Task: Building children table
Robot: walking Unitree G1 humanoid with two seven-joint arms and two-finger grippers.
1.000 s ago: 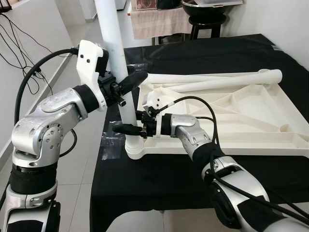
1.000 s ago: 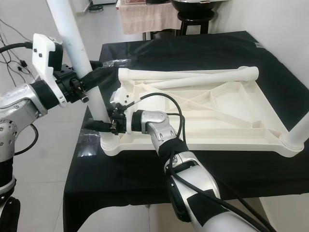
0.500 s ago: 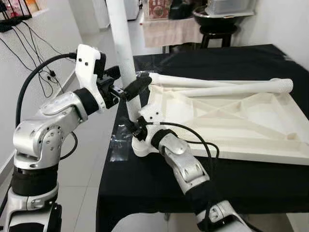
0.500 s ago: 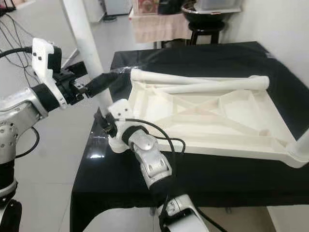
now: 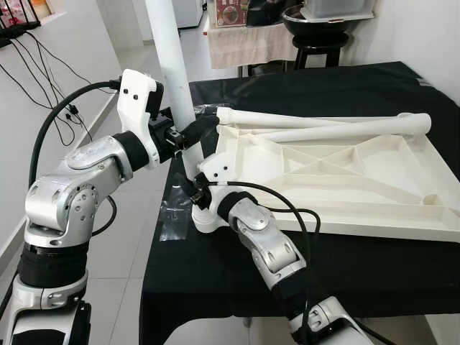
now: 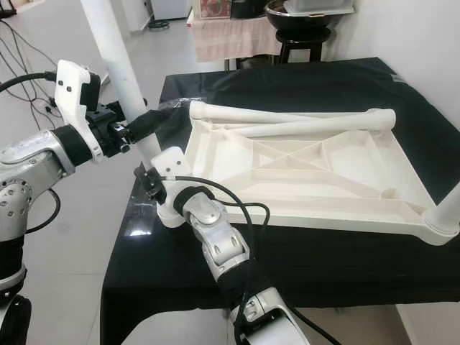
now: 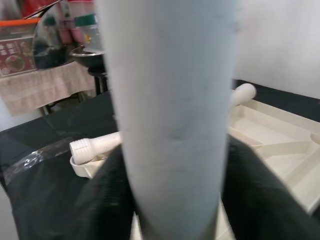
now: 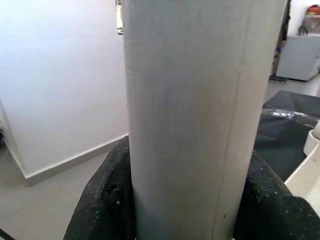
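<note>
A white tabletop [image 5: 345, 224] lies upside down on the black-covered table. One white leg [image 5: 169, 65] stands upright in the socket [image 5: 202, 220] at its near left corner. My left gripper [image 5: 191, 134] is shut on this leg about a third of the way up. My right gripper [image 5: 189, 188] is shut on it just above the socket. In the wrist views the leg [image 7: 170, 125] [image 8: 195, 115] sits between black fingers [image 7: 107, 200] [image 8: 102, 200] on both sides. Two loose legs [image 5: 323, 123] lie along the tabletop's far edge. Another leg [image 6: 447, 208] stands at the near right corner.
A clear plastic bag [image 5: 172, 215] lies on the black cloth [image 5: 215, 273] beside the socket. Behind the table stand a stool with a dark bowl [image 5: 316, 25] and a cloth-draped stand [image 5: 244, 39]. Cables [image 5: 57, 108] hang by the left wall above open floor.
The head camera has shifted, so the whole scene sits differently in view. Both grippers stay shut on the upright leg at about the same heights.
</note>
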